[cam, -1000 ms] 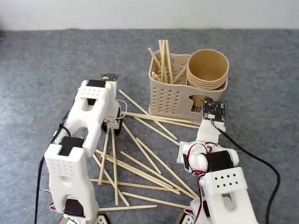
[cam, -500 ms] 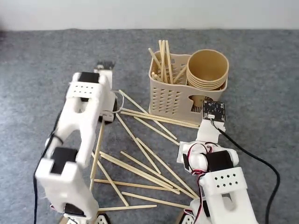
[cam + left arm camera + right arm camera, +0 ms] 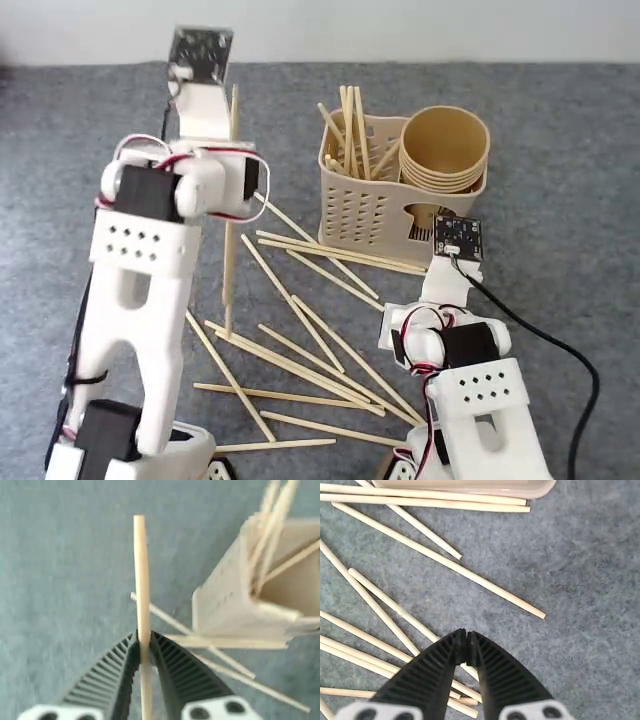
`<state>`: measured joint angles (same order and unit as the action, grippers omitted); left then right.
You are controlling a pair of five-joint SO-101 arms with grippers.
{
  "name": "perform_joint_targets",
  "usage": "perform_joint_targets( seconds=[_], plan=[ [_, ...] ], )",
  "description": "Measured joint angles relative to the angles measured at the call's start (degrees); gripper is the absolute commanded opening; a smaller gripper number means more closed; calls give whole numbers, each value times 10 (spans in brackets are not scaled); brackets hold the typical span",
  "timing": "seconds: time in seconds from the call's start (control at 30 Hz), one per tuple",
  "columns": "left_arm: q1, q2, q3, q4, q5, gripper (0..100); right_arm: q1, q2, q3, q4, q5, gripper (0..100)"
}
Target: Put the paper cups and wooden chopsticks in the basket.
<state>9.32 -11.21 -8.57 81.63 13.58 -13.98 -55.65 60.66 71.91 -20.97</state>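
Carpet (image 3: 560, 150), grey, strewn with chopsticks (image 3: 330, 251), meets white wall (image 3: 400, 30)

High camera sits fixed above and behind the white left arm (image 3: 140, 270) and white right arm (image 3: 470, 385), looking down and forward over the grey felt-covered table (image 3: 560, 150), far enough off to take in both. The left wrist camera is well up off the table, gazing down along the left gripper (image 3: 144, 647), which pinches a thin pale wooden chopstick (image 3: 141, 580); the high view has that chopstick (image 3: 229, 280) too, and both share the beige perforated plastic basket (image 3: 365, 215), its corner (image 3: 225, 610) close by here. The right wrist camera hangs low and near, staring down past the right gripper (image 3: 466, 642), tips together, at loose wooden chopsticks (image 3: 427, 502) by the basket's lower edge (image 3: 470, 485); the high view shows those chopsticks (image 3: 340, 255) as well.
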Motion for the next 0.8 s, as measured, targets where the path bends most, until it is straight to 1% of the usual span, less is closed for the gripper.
perform_joint_targets(
  seconds=[0.17, 0.37, 0.57, 0.67, 0.8],
  plan=[
    [7, -2, -115, -12, 3, 12, 0, 0, 0, 0, 0, 9],
    [7, -3, -229, -82, 12, 13, 0, 0, 0, 0, 0, 9],
    [7, -3, -254, -183, 111, 13, 0, 0, 0, 0, 0, 9],
    [15, -3, -254, -236, 146, 13, 0, 0, 0, 0, 0, 9],
    [44, 20, -254, -274, 152, 13, 0, 0, 0, 0, 0, 9]
  ],
)
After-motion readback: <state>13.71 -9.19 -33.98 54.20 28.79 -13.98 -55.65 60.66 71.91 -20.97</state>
